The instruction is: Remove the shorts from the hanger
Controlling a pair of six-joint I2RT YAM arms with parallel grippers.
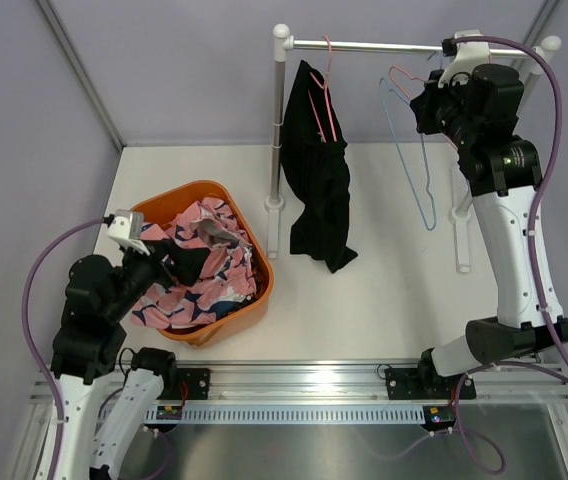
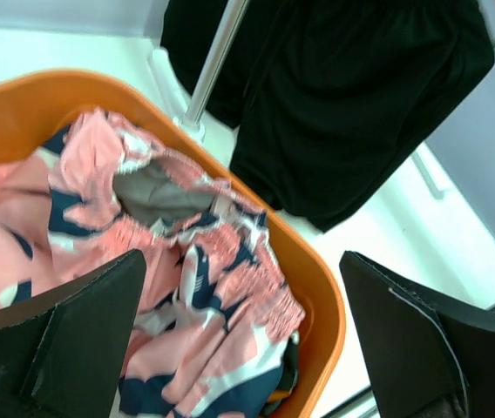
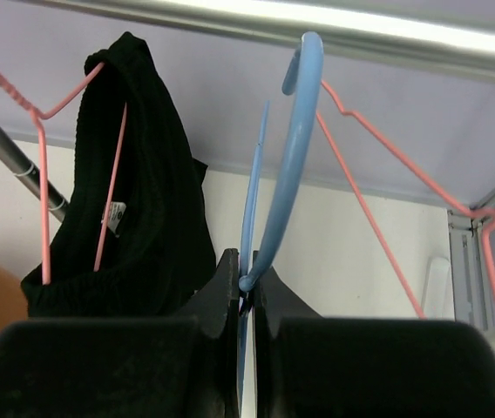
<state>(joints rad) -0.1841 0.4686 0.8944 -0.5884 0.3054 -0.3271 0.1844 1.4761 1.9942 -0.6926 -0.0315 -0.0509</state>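
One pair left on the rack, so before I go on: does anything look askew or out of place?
The black shorts hang bunched and lopsided on their pink hanger, not spread flat. The right gripper is pinching the empty blue hanger. Nothing looks spilled or damaged.

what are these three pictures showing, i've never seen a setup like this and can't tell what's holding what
Two robot arms stand at a white table. The wide picture looks down from above; the other two come from a camera on each wrist. The left arm has its jaws open above pink patterned shorts in an orange basket. The right arm has its jaws shut on an empty blue hanger up at the rail. A pink hanger carries black shorts.
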